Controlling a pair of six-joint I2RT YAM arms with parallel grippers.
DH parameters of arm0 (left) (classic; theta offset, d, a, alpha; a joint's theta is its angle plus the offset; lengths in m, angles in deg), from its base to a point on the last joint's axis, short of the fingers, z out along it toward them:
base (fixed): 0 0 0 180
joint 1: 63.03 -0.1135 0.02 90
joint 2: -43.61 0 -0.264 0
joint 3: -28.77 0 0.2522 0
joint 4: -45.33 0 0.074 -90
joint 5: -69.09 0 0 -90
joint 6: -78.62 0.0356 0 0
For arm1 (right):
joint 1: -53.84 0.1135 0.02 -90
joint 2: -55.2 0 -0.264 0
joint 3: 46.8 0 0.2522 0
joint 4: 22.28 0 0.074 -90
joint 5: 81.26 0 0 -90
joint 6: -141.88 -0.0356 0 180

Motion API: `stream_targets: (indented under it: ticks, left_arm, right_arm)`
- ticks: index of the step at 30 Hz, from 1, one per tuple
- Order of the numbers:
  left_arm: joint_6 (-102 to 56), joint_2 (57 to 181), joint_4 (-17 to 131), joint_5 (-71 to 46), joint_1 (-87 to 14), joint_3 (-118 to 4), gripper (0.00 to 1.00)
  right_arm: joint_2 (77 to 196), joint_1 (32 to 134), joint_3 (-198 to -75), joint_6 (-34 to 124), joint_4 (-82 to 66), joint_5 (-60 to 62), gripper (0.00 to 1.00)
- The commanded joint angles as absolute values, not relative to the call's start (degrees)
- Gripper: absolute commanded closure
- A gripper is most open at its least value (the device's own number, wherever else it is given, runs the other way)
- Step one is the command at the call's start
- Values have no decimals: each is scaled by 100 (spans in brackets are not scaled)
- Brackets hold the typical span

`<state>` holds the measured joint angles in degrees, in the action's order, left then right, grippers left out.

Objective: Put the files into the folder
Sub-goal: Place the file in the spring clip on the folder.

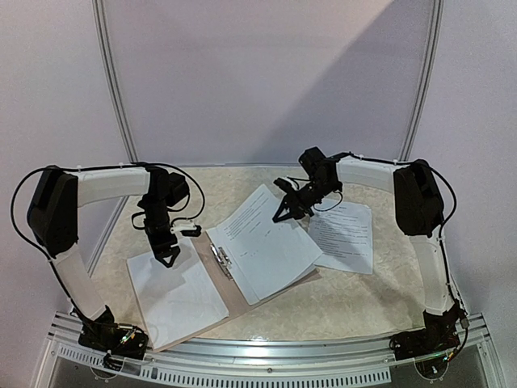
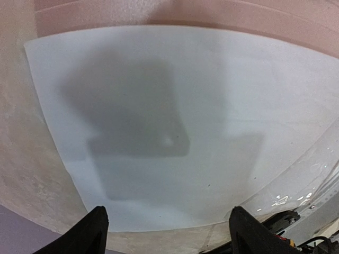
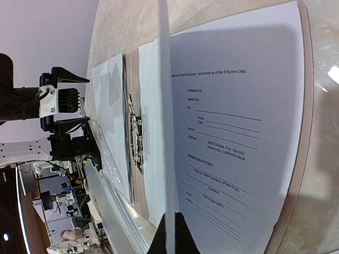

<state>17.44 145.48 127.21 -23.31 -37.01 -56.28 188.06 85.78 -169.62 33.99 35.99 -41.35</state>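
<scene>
Folder (image 1: 230, 305) lay open on the bench (image 1: 347, 299), one half carrying a blank-faced sheet (image 1: 174, 295), the other a printed sheet (image 1: 266, 242). Further files (image 1: 347, 234) lay loose just beside it, so filing was judged partly done. The right gripper (image 1: 284, 214) had its jaws pinched shut on the printed sheet's far edge. The left gripper (image 1: 168, 257) hung above the blank-faced sheet, jaws wide and empty.

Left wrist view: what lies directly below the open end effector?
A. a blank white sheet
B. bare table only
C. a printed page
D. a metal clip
A: the left end effector hangs open over a blank white sheet showing no print.
</scene>
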Motion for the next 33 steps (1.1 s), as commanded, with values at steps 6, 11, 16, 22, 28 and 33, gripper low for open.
stream_targets:
  ticks: [6,11,16,22,28,33]
  left_arm:
    - [1727,14590,12703,-2357,-3666,-5675,20]
    - [1737,14591,12754,-2355,-3650,-5719,20]
    - [1750,14577,12768,-2355,-3655,-5724,20]
    - [1751,14589,12790,-2320,-3644,-5730,20]
    - [1764,14578,12839,-2320,-3646,-5757,20]
    - [1762,14574,12877,-2294,-3643,-5772,20]
  right_arm:
    - [19064,8867,-16771,3136,3054,-4222,100]
    - [19042,8904,-16666,2977,2850,-4209,100]
    - [19031,8937,-16623,2947,2825,-4176,100]
    - [19012,8940,-16621,2933,2862,-4110,99]
    - [18880,8942,-16619,2920,2946,-3969,71]
    - [18669,8938,-16694,2907,3250,-3486,53]
